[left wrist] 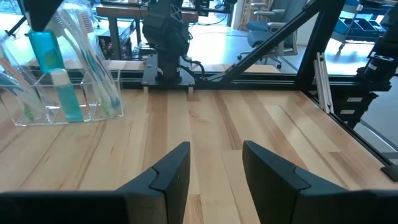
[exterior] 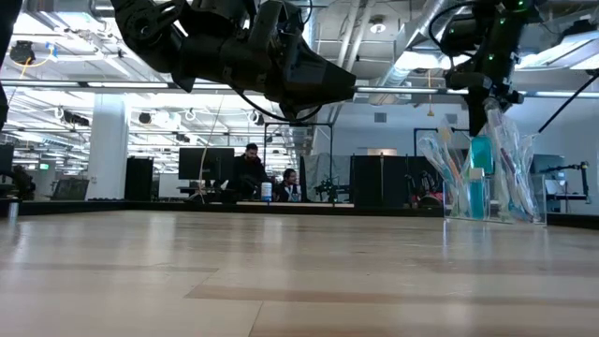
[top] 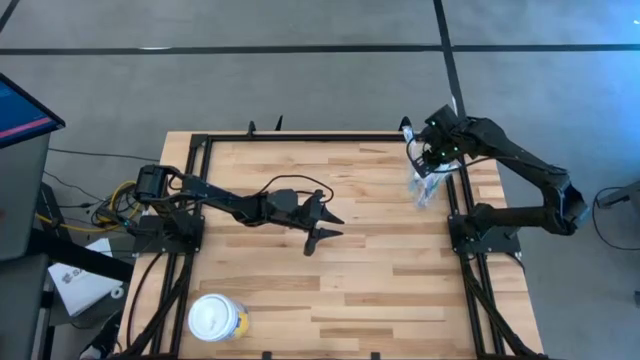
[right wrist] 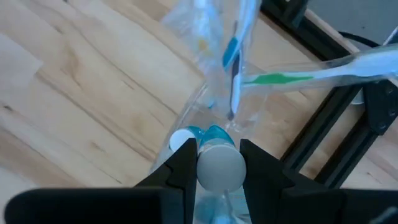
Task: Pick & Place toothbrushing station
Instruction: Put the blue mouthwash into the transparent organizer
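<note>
While the toothbrushing station [top: 426, 186] stands at the table's [top: 330, 280] far right edge, right pincer [right wrist: 215, 163] clamps its tube [left wrist: 45, 51]; left pincer [left wrist: 214, 167] waits apart mid-table. Placing remains, apparently.

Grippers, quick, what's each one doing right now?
Left gripper: open, empty, above the table's middle.
Right gripper: closed on the blue tube at its white cap.

Clear tumbler [exterior: 494, 192] stands on the surface [exterior: 281, 271] at right, holding toothbrushes [exterior: 440, 154] and blue tube [exterior: 480, 164]; right tool [exterior: 489, 94] directly above.
</note>
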Action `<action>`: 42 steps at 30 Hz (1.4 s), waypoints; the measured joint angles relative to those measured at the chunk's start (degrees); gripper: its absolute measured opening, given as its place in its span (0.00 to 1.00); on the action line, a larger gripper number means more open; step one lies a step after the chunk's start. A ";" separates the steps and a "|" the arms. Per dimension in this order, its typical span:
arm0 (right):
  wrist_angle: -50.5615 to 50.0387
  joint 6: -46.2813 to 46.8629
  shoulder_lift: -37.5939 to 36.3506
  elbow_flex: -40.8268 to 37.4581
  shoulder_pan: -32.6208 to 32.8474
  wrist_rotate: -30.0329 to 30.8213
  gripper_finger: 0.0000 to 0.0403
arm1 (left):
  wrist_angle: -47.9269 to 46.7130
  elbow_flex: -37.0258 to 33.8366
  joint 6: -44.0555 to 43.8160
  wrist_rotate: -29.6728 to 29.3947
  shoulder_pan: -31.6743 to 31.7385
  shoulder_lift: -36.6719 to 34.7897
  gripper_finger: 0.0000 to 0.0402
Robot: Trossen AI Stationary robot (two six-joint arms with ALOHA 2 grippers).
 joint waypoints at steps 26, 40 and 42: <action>5.46 -1.44 0.06 -7.33 -1.91 -2.70 0.22 | 0.02 0.00 0.00 -0.05 0.00 0.00 0.35; 4.74 -1.44 0.06 -7.33 -2.12 -2.94 0.24 | 0.02 0.00 0.00 -0.03 0.00 0.00 0.35; 4.70 -1.50 0.06 -7.33 -2.12 -2.94 0.23 | 0.02 0.00 0.00 -0.02 0.00 0.00 0.35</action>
